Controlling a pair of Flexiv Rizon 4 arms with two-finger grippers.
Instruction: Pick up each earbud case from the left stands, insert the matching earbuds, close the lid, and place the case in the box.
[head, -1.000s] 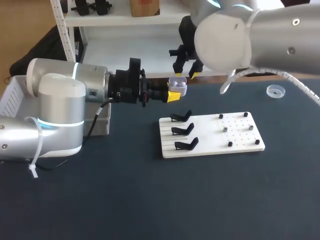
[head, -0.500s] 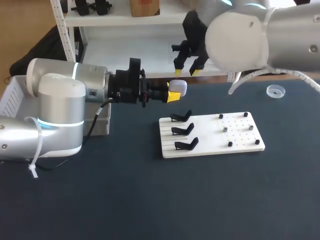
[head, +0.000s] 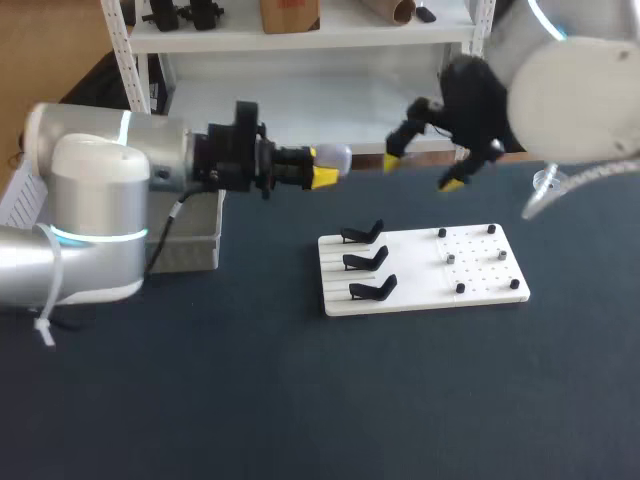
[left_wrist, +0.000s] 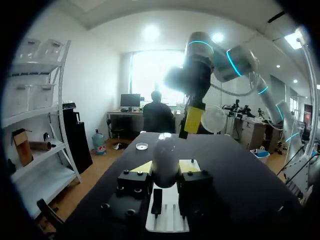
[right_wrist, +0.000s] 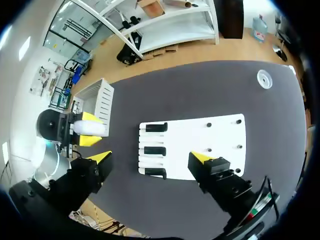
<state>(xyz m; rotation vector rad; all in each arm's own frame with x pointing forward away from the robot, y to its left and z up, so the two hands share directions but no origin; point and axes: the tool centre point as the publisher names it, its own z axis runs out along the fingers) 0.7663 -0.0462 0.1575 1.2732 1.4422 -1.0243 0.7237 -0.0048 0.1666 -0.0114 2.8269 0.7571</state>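
My left gripper (head: 320, 166) is shut on a white earbud case (head: 333, 157), lid closed, held in the air behind the white board (head: 480, 270). In the left wrist view the case (left_wrist: 166, 159) sits between the yellow fingertips (left_wrist: 142, 167), with my right arm ahead of it. My right gripper (head: 422, 172) hangs open and empty to the right of the case, above the board's far edge. From the right wrist view, its own gripper (right_wrist: 151, 157) spreads wide over the board (right_wrist: 225, 137), and the held case (right_wrist: 91, 129) is off to the side. Three black stands (head: 365, 260) on the board carry nothing.
A white box (head: 195, 245) stands at the table's left, under my left arm, also seen as the box (right_wrist: 100, 102) beside the left gripper. Small dark pegs (head: 460, 288) dot the board's right half. A small clear dish (head: 551, 182) lies at the far right.
My right gripper pulled away from the case to the right and opened wide. The left gripper, still holding the case, shifted slightly left and back.
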